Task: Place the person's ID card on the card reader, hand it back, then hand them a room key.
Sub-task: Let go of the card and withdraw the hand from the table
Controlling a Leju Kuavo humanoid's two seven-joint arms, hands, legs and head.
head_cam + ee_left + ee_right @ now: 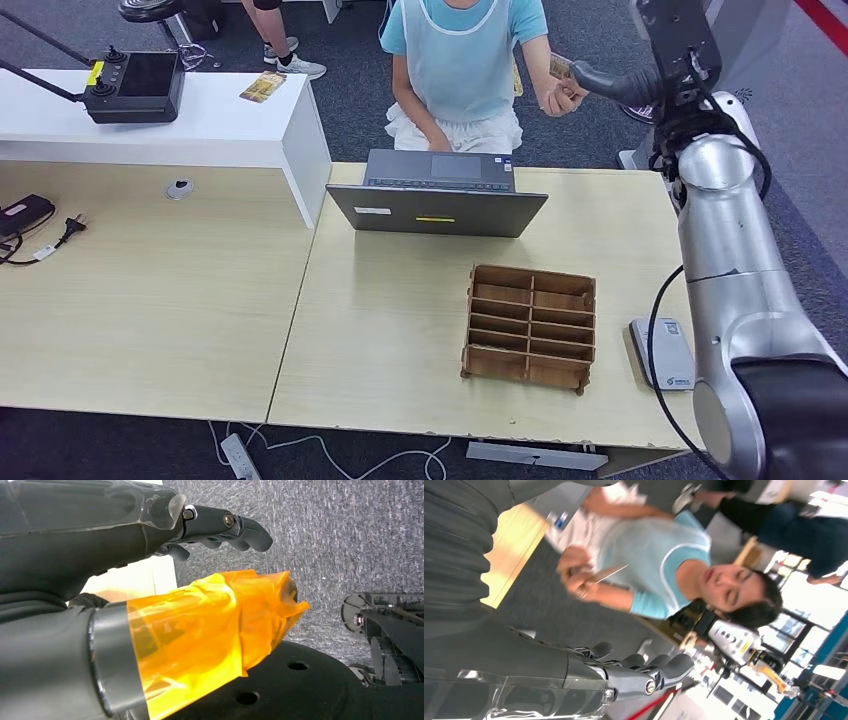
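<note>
A person in a light blue top (pixel 462 50) sits behind the desk and holds the ID card (pixel 558 66) up in one hand. My right arm is raised high, and my right hand (pixel 612 84) reaches to just beside that hand and the card. In the right wrist view the card (pixel 610 573) is still pinched in the person's fingers, while my right hand (pixel 644 672) has its fingers stretched out and holds nothing. The grey card reader (pixel 664 352) lies at the desk's right edge. My left hand (pixel 220 530) hangs over the carpet, fingers loosely spread and holding nothing.
A wooden slotted rack (pixel 530 326) stands on the desk (pixel 390 330) left of the reader. An open laptop (pixel 438 194) sits in front of the person. On the white counter (pixel 220 125) at the back left are a black controller (pixel 134 86) and a small card (pixel 263 87).
</note>
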